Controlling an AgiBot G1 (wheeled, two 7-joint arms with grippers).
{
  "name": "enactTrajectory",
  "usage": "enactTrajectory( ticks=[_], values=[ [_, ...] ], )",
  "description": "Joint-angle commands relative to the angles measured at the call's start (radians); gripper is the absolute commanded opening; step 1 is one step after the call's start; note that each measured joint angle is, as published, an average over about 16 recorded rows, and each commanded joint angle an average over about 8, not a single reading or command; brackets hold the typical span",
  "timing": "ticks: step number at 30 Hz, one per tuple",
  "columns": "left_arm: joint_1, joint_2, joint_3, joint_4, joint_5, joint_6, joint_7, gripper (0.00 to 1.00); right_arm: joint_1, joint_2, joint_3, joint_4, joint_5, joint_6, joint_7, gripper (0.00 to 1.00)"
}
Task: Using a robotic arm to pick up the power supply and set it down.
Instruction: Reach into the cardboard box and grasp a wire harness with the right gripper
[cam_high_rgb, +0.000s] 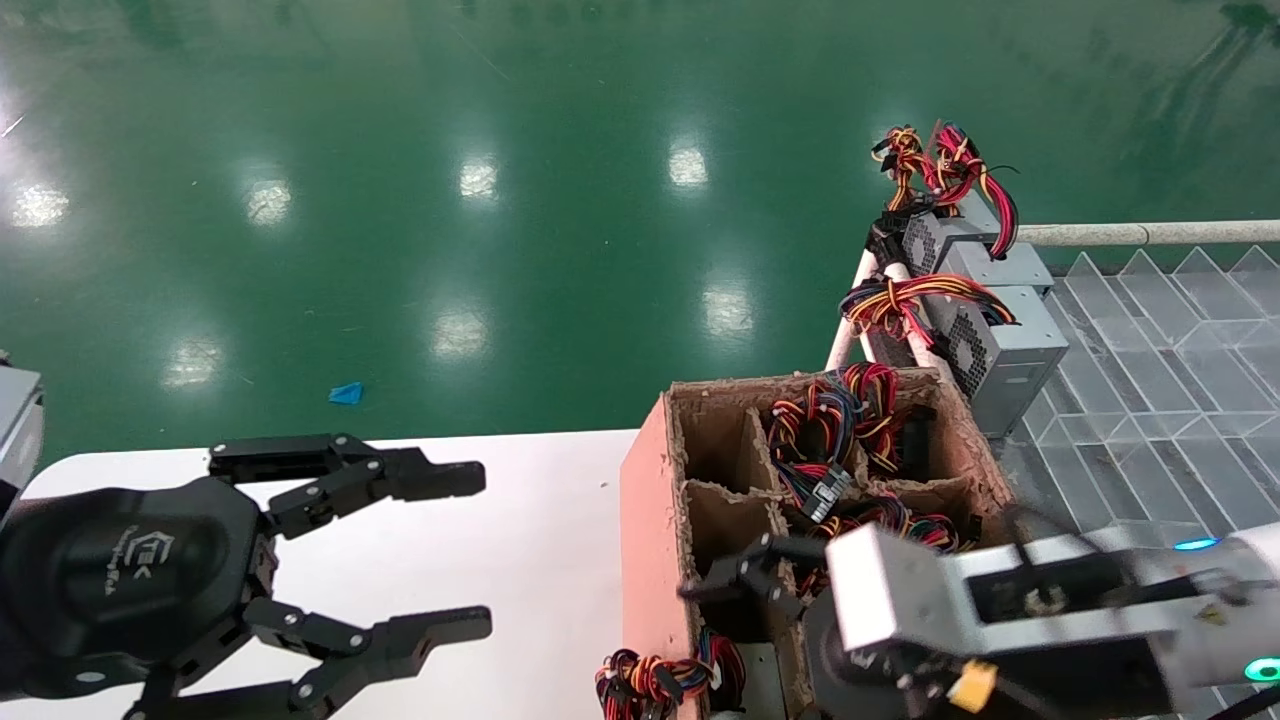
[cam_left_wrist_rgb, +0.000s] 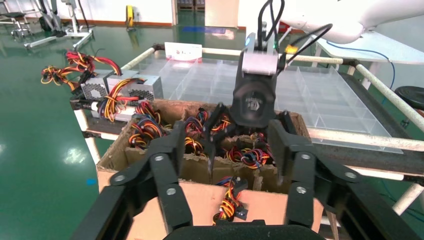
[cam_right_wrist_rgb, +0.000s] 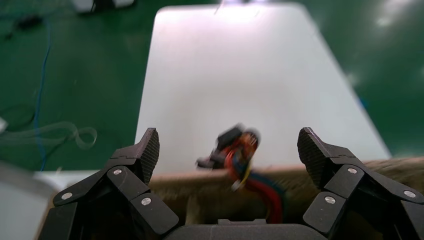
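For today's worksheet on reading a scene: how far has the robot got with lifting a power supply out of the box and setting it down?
Early stage. Done: the right gripper has reached the cardboard box, fingers open. In hand: it hovers over the wire bundles in the compartments, gripping nothing. Left: closing on a power supply, lifting it out and setting it down. The white table holds none, and the left gripper waits open above it.

Left pincer (cam_high_rgb: 455, 550): matte black, jointed linkage fingers pinned with silver screws, rounded glossy palm bearing a white angular logo and a line of small lettering. Right pincer (cam_left_wrist_rgb: 243, 131): same black build and white palm logo, mounted on a grey boxy wrist with a small yellow tag, black cables looping off the top, a white arm shell behind it. Cyan-green indicator lights glow on that arm.
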Motion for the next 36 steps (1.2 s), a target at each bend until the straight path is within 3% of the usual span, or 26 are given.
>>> enactTrajectory(
  ticks=[1, 14, 36],
  values=[
    [0.000, 0.000, 0.000, 0.000, 0.000, 0.000, 0.000, 0.00, 0.019, -0.020, -0.024, -0.018, -0.032, -0.013, -0.011, 0.00],
    [0.000, 0.000, 0.000, 0.000, 0.000, 0.000, 0.000, 0.00, 0.063, -0.059, -0.092, -0.103, -0.057, -0.012, -0.071, 0.00],
    [0.000, 0.000, 0.000, 0.000, 0.000, 0.000, 0.000, 0.00, 0.098, -0.026, -0.136, -0.075, -0.068, 0.002, -0.057, 0.00]
  ],
)
